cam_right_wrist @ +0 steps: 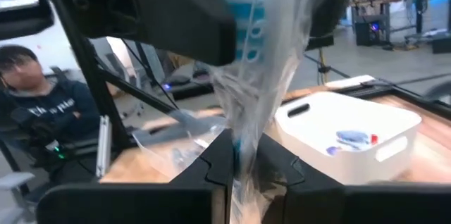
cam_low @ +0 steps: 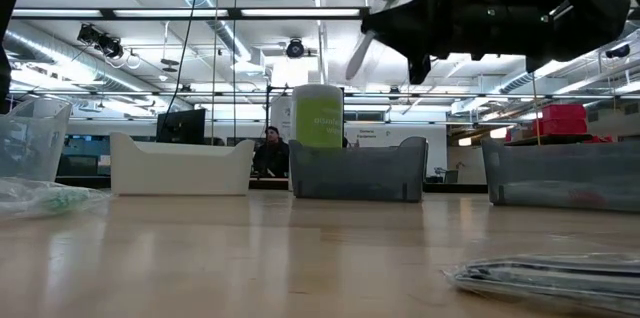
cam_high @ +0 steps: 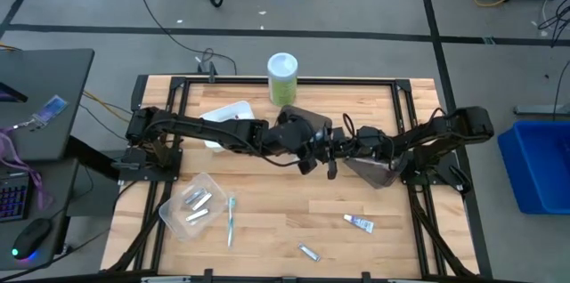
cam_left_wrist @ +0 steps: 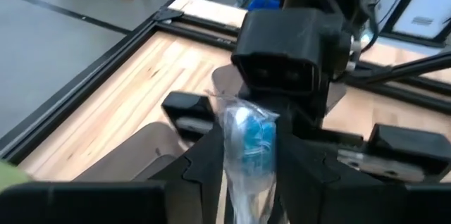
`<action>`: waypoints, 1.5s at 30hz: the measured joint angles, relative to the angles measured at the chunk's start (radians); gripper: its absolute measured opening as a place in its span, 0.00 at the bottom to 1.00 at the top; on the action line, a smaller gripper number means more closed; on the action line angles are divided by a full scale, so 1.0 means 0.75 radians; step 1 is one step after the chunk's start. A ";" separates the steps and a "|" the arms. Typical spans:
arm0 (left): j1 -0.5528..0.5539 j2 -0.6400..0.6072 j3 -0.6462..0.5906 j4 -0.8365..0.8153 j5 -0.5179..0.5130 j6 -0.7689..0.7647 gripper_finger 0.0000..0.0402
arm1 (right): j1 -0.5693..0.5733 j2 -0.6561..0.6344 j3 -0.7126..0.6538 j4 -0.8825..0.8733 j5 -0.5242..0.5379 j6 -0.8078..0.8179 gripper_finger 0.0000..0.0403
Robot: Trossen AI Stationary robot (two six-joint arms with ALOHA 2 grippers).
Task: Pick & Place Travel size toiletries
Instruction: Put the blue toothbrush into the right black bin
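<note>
Two dark robot arms meet above the middle of a wooden table point(cam_high: 267, 238), passing a wrapped toothbrush point(cam_left_wrist: 248, 139) between them in mid-air. The toothbrush is blue and white inside clear plastic wrapping. The right gripper point(cam_right_wrist: 236, 164) has its fingers closed tight on one end of the wrapping. The left gripper point(cam_left_wrist: 243, 175) has its fingers on either side of the other end, standing slightly apart around it; whether they press on it cannot be told. A clear bin point(cam_high: 191, 206) near the table's front left corner holds several small silver tubes, and a second toothbrush point(cam_high: 231, 221) lies on the wood just beside it. Two small tubes point(cam_high: 360, 222) lie apart near the front edge, right of the middle. A white bin point(cam_right_wrist: 352, 136) sits toward the back left with a blue item inside. A tall green canister point(cam_high: 282, 78) with a white lid stands at the back edge. A dark bin point(cam_high: 374, 173) lies partly hidden under the right arm.
</note>
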 joint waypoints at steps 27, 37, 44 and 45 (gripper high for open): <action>-0.019 0.000 -0.001 -0.623 -0.105 -0.211 0.29 | 0.096 -1.236 0.000 -1.695 0.428 -0.272 0.10; -0.020 -0.001 -0.015 -0.766 -0.283 -0.381 0.28 | 0.116 -1.372 0.000 -2.433 0.492 0.340 0.10; -0.026 -0.001 -0.014 -0.843 -0.289 -0.352 0.28 | 0.117 -1.265 0.000 -2.448 0.309 0.472 0.10; -0.026 -0.001 -0.014 -0.899 -0.289 -0.351 0.28 | 0.117 -1.247 0.000 -2.470 0.288 0.475 0.10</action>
